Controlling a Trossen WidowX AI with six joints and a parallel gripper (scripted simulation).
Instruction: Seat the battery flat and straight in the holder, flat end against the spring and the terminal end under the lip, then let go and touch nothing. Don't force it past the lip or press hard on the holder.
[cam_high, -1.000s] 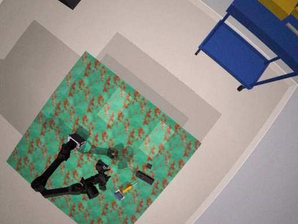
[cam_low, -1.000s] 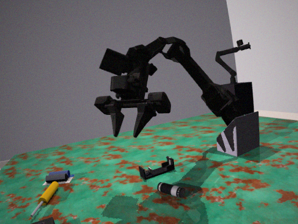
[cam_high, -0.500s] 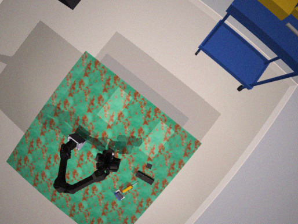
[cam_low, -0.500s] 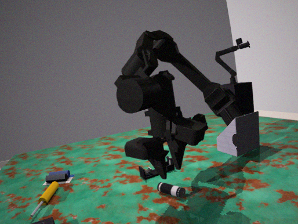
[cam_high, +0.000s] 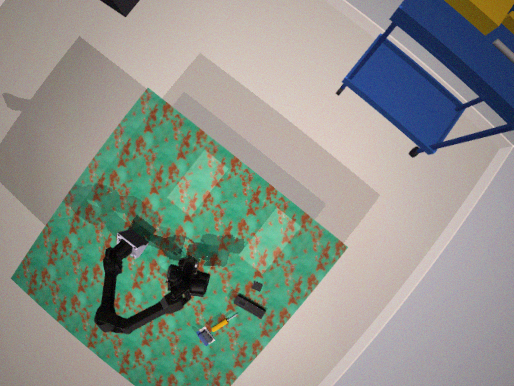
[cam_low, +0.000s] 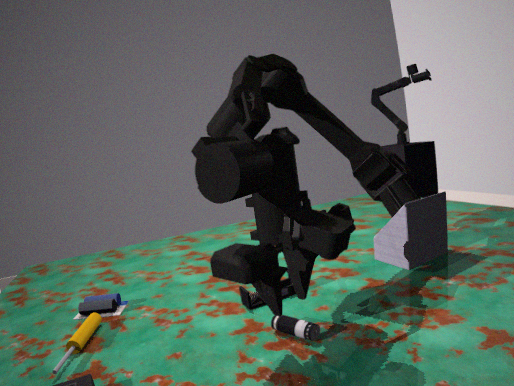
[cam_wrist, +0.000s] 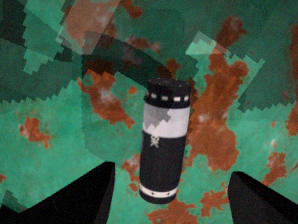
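Observation:
The battery (cam_low: 295, 327) (cam_wrist: 164, 150), black with a broad white band, lies on its side on the green and rust mat. In the wrist view it runs nearly upright in the picture, its dashed black cap farther away and its thin white ring nearer the fingers. My gripper (cam_low: 290, 304) (cam_wrist: 173, 177) is open, pointing down above the mat, with nothing held. The battery shows in the gap between the fingers in the wrist view. The black holder (cam_low: 248, 300) is partly hidden behind the fingers in the exterior view; its spring and lip cannot be made out.
A yellow screwdriver (cam_high: 220, 325) (cam_low: 85, 332) lies beside a white card bearing dark and blue cylinders (cam_high: 205, 336) (cam_low: 97, 306). A long black block (cam_high: 250, 306) and a small dark block (cam_high: 257, 285) lie nearby. A blue cart (cam_high: 400, 85) stands off the mat.

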